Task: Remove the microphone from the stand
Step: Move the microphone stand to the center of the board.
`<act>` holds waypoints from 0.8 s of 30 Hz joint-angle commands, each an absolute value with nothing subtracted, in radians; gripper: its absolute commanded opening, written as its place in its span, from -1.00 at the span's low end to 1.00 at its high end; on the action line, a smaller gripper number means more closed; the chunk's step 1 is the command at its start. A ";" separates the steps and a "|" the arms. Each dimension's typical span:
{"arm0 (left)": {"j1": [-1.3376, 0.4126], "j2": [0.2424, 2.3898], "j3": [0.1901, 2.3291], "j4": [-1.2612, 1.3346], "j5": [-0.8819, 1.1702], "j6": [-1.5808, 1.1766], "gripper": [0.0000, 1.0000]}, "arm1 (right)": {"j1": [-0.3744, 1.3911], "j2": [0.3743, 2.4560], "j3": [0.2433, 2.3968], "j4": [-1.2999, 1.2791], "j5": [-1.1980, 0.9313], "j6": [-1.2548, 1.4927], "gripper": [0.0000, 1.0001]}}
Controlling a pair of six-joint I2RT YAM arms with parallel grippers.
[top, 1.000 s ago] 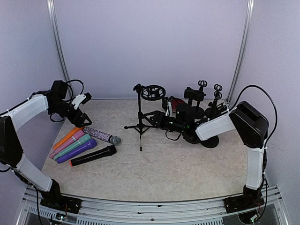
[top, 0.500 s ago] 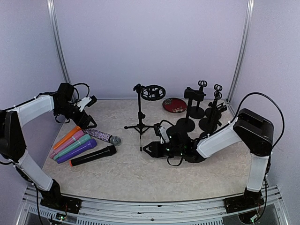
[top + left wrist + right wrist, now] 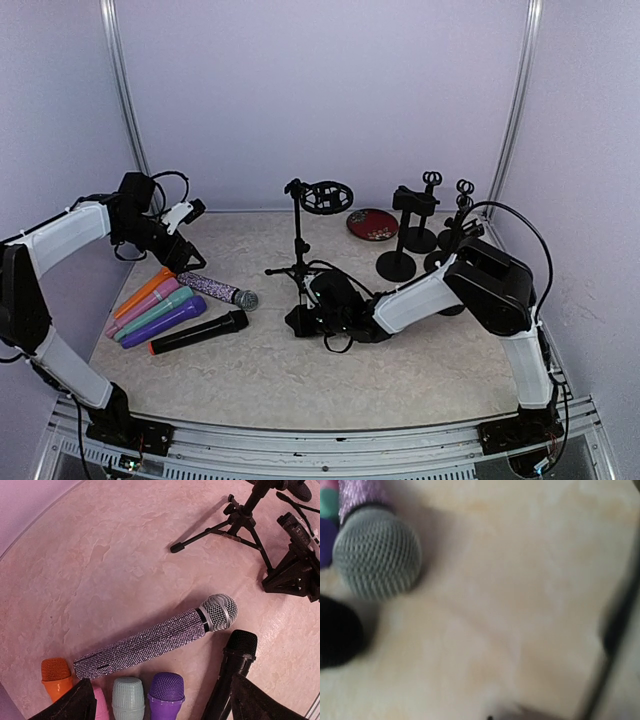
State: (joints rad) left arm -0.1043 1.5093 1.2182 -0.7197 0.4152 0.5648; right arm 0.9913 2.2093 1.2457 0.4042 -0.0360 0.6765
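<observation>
My left gripper point(image 3: 183, 252) hangs with jaws wide open above the glitter microphone point(image 3: 150, 642). My right gripper point(image 3: 303, 320) has its jaws closed, apparently empty, beside the stand point(image 3: 298, 240). I'd back it out slowly, clear of the tripod legs.

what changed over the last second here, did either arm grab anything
The right gripper swung from the round-base stands at the back leftward and toward the near edge, ending low beside the tripod stand. Its jaws closed, with nothing seen in them. The left gripper barely shifted, open above the glitter microphone. That one, the other microphones and all stands stayed put.
</observation>
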 commanded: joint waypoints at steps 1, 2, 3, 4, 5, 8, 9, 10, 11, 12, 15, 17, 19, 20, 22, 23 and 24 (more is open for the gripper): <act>-0.109 1.462 1.208 -0.736 0.424 0.560 0.81 | 0.970 2.298 1.364 0.387 -0.006 0.692 -0.87; -0.111 1.459 1.205 -0.737 0.422 0.560 0.81 | 0.967 2.315 1.388 0.393 -0.002 0.691 -0.86; -0.113 1.460 1.204 -0.741 0.418 0.561 0.82 | 0.962 2.328 1.408 0.405 -0.001 0.688 -0.82; -0.113 1.460 1.203 -0.744 0.418 0.563 0.82 | 0.959 2.340 1.423 0.420 -0.006 0.683 -0.80; -0.113 1.459 1.203 -0.747 0.417 0.565 0.81 | 0.957 2.347 1.436 0.435 -0.009 0.677 -0.78; -0.113 1.465 1.209 -0.767 0.417 0.574 0.82 | 0.952 2.345 1.451 0.446 -0.015 0.665 -0.57; -0.112 1.465 1.216 -0.780 0.418 0.579 0.82 | 0.951 2.324 1.433 0.455 -0.023 0.666 -0.44; -0.111 1.465 1.220 -0.794 0.419 0.582 0.82 | 0.952 2.293 1.393 0.480 -0.037 0.666 -0.31; -0.108 1.460 1.226 -0.805 0.421 0.584 0.82 | 0.955 2.254 1.343 0.517 -0.044 0.664 -0.21; -0.104 1.456 1.231 -0.819 0.430 0.587 0.83 | 0.956 2.211 1.283 0.545 -0.049 0.664 -0.10; -0.090 1.443 1.245 -0.852 0.456 0.583 0.86 | 0.955 2.095 1.129 0.582 -0.076 0.652 0.03; -0.081 1.438 1.258 -0.877 0.469 0.574 0.86 | 0.949 2.017 1.052 0.597 -0.098 0.644 0.02; -0.078 1.432 1.265 -0.903 0.474 0.567 0.86 | 0.949 1.952 0.989 0.584 -0.082 0.635 -0.06; -0.077 1.428 1.265 -0.914 0.475 0.562 0.86 | 0.949 1.930 0.966 0.567 -0.071 0.630 -0.11; -0.078 1.416 1.261 -0.920 0.480 0.553 0.86 | 0.946 1.912 0.947 0.509 -0.040 0.625 -0.24; -0.078 1.409 1.259 -0.918 0.487 0.553 0.86 | 0.940 1.912 0.941 0.488 -0.027 0.629 -0.31; -0.079 1.405 1.253 -0.911 0.492 0.555 0.86 | 0.934 1.919 0.937 0.475 -0.024 0.637 -0.37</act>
State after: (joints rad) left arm -0.0811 1.4490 1.2350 -0.8772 0.4492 0.5655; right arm 0.9539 1.9381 0.9649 0.5232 -0.0628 0.6403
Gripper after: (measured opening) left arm 0.929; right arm 0.359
